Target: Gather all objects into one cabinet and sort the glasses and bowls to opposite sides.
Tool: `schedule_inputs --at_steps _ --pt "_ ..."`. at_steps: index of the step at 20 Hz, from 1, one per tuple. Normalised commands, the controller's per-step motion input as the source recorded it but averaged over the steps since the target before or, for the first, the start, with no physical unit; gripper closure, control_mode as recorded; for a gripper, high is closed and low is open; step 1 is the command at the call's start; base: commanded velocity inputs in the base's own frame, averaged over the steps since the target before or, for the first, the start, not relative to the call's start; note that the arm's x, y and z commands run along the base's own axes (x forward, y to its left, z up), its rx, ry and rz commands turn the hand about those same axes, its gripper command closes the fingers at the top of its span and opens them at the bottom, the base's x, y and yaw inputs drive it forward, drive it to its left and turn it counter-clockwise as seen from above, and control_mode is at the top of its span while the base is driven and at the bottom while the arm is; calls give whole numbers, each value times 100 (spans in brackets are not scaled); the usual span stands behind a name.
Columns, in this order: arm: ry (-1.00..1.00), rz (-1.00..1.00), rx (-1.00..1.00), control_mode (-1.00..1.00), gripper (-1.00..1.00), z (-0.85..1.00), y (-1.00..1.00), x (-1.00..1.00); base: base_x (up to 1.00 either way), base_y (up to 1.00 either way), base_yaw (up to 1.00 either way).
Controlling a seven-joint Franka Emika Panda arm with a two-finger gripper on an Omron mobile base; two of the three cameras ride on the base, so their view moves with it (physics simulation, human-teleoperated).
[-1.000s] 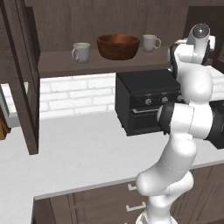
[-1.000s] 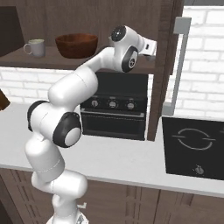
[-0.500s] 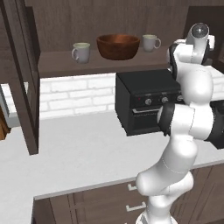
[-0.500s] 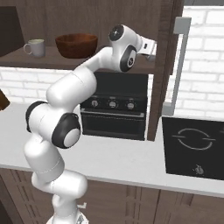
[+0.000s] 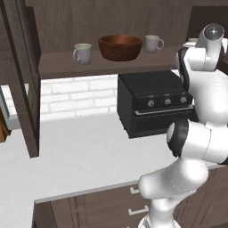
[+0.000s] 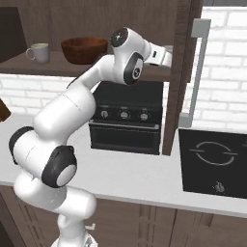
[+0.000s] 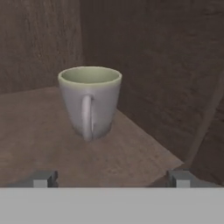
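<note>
On the cabinet (image 5: 111, 65) shelf, one mug (image 5: 83, 53) stands left of the wooden bowl (image 5: 120, 46) and another mug (image 5: 152, 43) stands to its right. Those pieces appear again from the right base as the left mug (image 6: 38, 52) and the bowl (image 6: 84, 49). In the hand view a third mug (image 7: 89, 101) stands upright on the shelf near the cabinet's right wall, handle toward me. My gripper (image 7: 111, 178) is open just in front of it, fingertips (image 7: 43, 178) wide apart and touching nothing. The hand (image 6: 161, 54) reaches in at the shelf's right end.
A black countertop oven (image 5: 153, 104) sits under the shelf, close below my arm. The cabinet's open left door (image 5: 22, 75) hangs at the left, and the right door with its pale bar handle (image 6: 198, 72) stands beside my hand. A cooktop (image 6: 212, 161) lies in the white counter (image 5: 80, 156).
My jaws have opened wide and let go of the mug, which now stands on the shelf. The hand has backed off slightly; the other pieces have not moved.
</note>
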Motion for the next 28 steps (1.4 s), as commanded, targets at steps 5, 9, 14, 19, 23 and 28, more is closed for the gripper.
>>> schedule_inputs --at_steps 5,9,14,19,23,28 --pt "-3 0 0 -100 -100 -2 65 -100 0 0 0" --pt "-2 2 0 -100 -100 -1 99 -100 0 0 0" --pt "0 11 0 -100 -100 1 100 -67 0 0 0" --pt "0 16 0 -100 -100 0 100 -44 0 0 0" --pt "-1 12 4 -100 -100 23 92 -11 0 0 0" --pt "0 9 2 -100 -100 21 93 0 0 0 0"
